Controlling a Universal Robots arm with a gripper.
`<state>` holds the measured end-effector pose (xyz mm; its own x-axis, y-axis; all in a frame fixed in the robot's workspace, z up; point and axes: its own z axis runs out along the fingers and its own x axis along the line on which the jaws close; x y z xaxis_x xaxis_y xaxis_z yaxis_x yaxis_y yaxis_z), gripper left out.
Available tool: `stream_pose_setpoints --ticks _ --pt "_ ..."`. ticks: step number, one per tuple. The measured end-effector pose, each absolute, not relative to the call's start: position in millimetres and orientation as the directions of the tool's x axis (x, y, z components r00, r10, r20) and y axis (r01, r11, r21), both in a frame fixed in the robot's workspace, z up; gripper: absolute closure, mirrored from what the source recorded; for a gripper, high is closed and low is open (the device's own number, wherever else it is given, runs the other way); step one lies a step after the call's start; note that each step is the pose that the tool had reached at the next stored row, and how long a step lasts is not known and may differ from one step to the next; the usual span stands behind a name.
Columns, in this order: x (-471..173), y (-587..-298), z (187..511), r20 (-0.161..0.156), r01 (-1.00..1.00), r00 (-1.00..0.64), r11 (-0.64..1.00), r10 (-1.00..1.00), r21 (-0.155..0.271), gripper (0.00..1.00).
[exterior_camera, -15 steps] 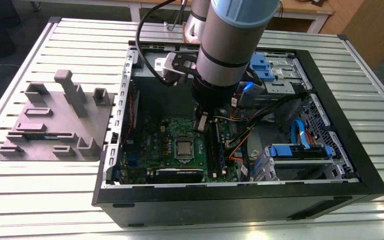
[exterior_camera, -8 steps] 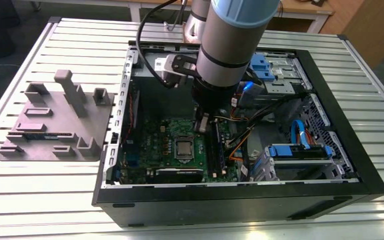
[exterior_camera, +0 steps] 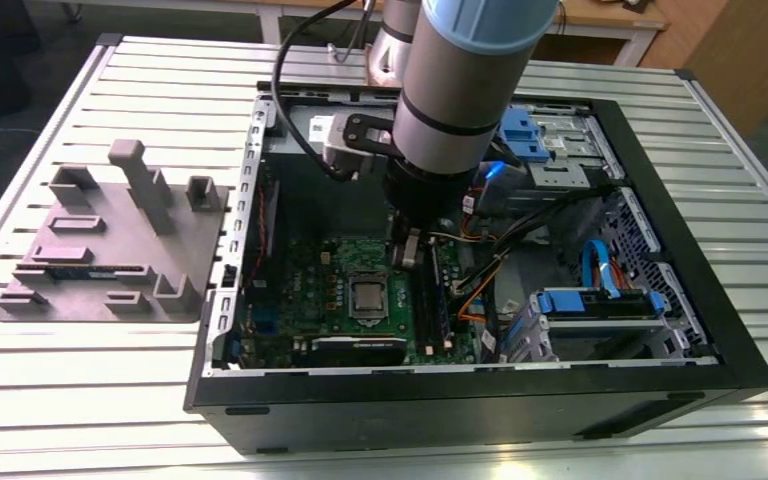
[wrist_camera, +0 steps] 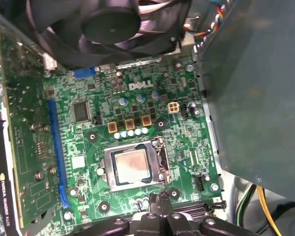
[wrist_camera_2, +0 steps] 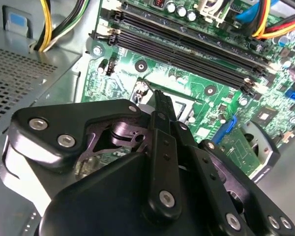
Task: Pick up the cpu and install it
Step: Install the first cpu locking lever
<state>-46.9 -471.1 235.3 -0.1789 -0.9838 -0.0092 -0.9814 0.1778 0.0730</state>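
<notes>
The cpu (wrist_camera: 132,165) is a small silvery square lying flat inside the metal-framed socket (wrist_camera: 160,160) on the green motherboard (wrist_camera: 137,105). The exterior view has the cpu (exterior_camera: 367,293) in the middle of the board inside the open computer case (exterior_camera: 704,330). My gripper (exterior_camera: 411,255) hangs just above the board beside the socket, on the side of the memory slots (wrist_camera_2: 187,49). Its black fingers (wrist_camera_2: 163,115) are pressed together with nothing between them. In the first wrist view the gripper (wrist_camera: 160,200) stands close to the socket's edge, apart from the cpu.
A grey moulded tray (exterior_camera: 104,240) lies on the slatted table at the exterior view's left. Inside the case are a black fan (wrist_camera: 110,22), a graphics card (wrist_camera: 19,147), loose cables (exterior_camera: 491,270) and blue-clipped drive bays (exterior_camera: 598,300).
</notes>
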Motion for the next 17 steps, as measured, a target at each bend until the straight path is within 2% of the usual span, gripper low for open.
stream_pose_setpoints --ticks 17 --pt "-47.4 -476.5 228.5 0.021 -0.993 -0.094 0.095 -0.995 0.073 0.90"
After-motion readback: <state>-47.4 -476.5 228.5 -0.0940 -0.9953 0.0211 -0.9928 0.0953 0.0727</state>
